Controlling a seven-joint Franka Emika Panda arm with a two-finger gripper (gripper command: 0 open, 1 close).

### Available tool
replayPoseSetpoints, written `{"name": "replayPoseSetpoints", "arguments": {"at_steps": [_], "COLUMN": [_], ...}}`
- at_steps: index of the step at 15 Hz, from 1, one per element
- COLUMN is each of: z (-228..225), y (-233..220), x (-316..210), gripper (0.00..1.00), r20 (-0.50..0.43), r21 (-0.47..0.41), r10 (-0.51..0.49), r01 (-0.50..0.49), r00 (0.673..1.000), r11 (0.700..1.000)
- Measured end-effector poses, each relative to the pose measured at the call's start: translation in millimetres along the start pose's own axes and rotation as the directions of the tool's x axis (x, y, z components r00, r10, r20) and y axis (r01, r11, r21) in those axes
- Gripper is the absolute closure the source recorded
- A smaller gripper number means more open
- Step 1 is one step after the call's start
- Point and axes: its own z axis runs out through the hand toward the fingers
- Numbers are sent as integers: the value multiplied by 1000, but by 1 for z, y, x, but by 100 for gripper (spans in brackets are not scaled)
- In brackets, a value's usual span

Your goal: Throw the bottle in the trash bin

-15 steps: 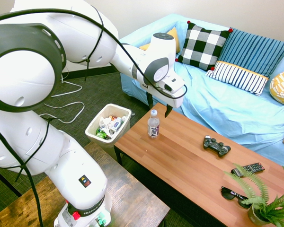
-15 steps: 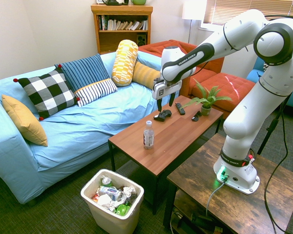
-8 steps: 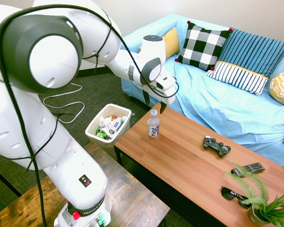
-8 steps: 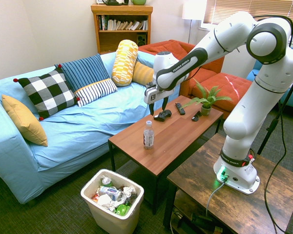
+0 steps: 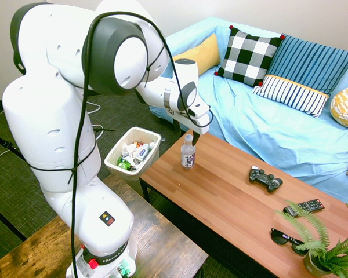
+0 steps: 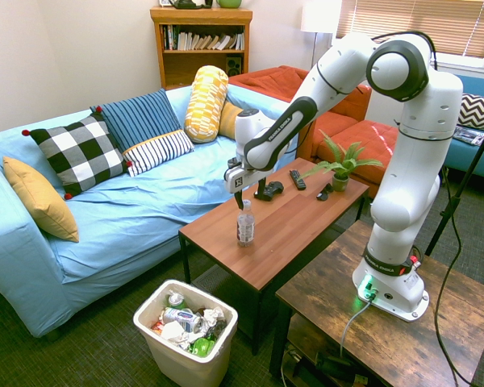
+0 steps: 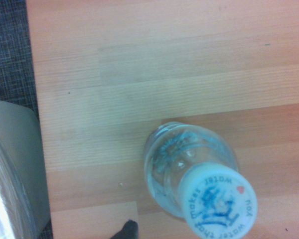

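The bottle [image 5: 188, 156] stands upright on the counter [image 5: 232, 191], its cap and label intact. Relative to the bottle: the jaws [image 6: 251, 191] are open and directly above, near its cap; whether a finger touches it cannot be determined. The trash bin [image 6: 185, 334], holding mixed refuse, stands beyond the counter's end, lower than the bottle. A black game controller [image 5: 265, 178] lies apart from the bottle, nearer to it than the remote [image 5: 304, 208] and sunglasses [image 5: 289, 241].
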Motion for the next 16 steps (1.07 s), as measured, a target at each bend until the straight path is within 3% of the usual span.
{"name": "replayPoseSetpoints", "arguments": {"at_steps": [1, 16], "z": [6, 18], "y": [-2, -19], "x": [3, 7], "gripper": [100, 100], "r20": [2, 11], "r21": [-7, 0], "r10": [3, 7], "r01": [-3, -7], "r00": [1000, 1000], "r11": [1000, 1000]}}
